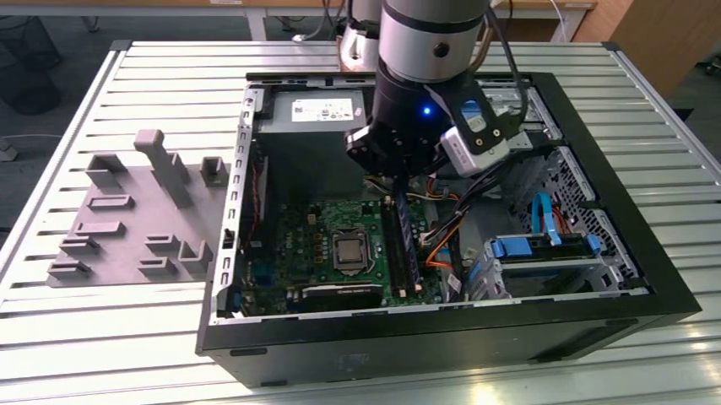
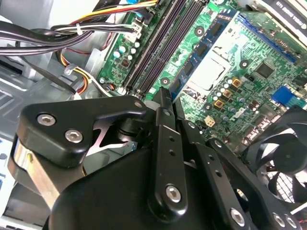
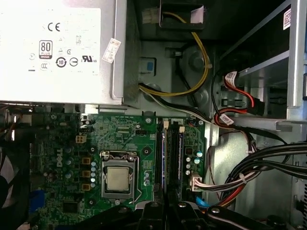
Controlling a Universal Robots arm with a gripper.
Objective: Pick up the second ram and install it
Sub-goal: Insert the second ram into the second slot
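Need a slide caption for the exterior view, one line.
Robot arm's gripper lowered inside the open PC case, just above the motherboard's memory slots; grey fixture block sits beside the case.

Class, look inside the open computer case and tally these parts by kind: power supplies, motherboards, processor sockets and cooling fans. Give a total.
power supply: 1
motherboard: 1
processor socket: 1
cooling fan: 1
Total: 4
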